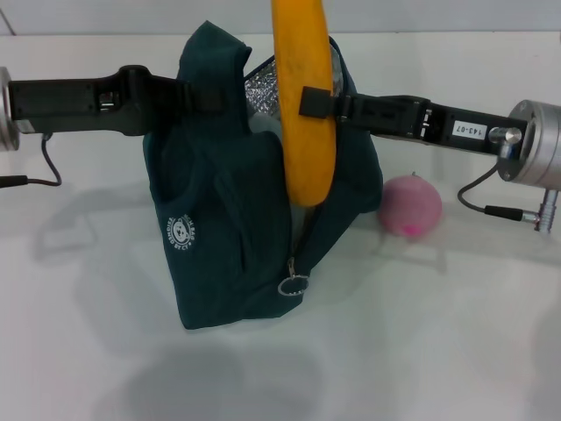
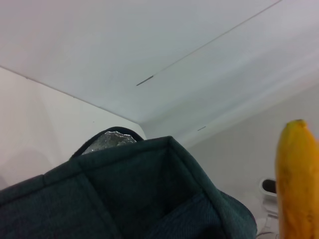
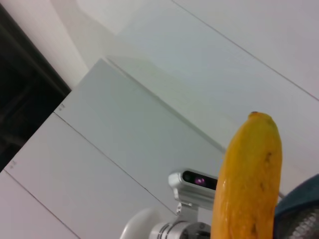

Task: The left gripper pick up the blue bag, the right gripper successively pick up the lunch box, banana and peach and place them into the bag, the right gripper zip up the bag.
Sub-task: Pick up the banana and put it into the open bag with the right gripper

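The blue bag [image 1: 232,237] stands open on the white table, its top lifted at the left by my left gripper [image 1: 206,95], which is shut on the fabric. The banana [image 1: 305,114] hangs upright over the opening, its lower end just inside the silver lining [image 1: 263,83]. My right gripper [image 1: 307,102] is shut on its middle. The peach [image 1: 410,206] lies on the table right of the bag. The lunch box is hidden. The left wrist view shows the bag [image 2: 149,194] and the banana [image 2: 296,184]. In the right wrist view the banana [image 3: 249,179] rises beside the bag's rim [image 3: 299,209].
The zipper's ring pull [image 1: 294,286] hangs at the bag's front corner. Cables trail from the left arm [image 1: 39,167] and the right arm [image 1: 491,209]. Bare table [image 1: 421,351] lies in front. The left arm's wrist camera [image 3: 199,180] shows in the right wrist view.
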`<state>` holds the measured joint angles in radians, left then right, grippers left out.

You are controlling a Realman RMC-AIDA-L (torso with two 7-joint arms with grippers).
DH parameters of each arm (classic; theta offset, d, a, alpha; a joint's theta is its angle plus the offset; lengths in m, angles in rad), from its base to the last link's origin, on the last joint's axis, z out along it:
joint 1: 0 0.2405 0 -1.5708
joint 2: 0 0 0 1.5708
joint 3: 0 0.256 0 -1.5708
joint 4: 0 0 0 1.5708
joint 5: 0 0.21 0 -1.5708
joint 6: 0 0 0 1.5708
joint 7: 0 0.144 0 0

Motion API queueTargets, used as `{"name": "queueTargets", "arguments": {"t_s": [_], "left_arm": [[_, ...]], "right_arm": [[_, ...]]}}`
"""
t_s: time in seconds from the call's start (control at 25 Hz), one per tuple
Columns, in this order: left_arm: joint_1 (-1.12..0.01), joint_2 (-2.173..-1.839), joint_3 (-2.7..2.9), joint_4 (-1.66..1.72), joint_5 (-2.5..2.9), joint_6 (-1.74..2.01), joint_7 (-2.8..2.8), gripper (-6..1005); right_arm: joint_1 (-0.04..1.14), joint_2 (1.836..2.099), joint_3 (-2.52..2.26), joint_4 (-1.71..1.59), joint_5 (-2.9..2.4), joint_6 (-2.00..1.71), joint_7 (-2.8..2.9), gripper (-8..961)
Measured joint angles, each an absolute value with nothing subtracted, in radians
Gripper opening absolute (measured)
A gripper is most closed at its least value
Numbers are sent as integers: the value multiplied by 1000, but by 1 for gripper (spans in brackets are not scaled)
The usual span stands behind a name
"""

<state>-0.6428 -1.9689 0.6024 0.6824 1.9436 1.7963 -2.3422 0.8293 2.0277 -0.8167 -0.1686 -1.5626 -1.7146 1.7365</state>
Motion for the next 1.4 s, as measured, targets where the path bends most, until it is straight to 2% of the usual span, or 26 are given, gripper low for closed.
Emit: {"name": "queueTargets", "arguments": {"t_s": [1.4], "left_arm": [[-651,-1973,604,683,1942,1796,-2338,92]], "right_arm": [[832,2028,-907,-143,-1563,-1552,1735,446]]}}
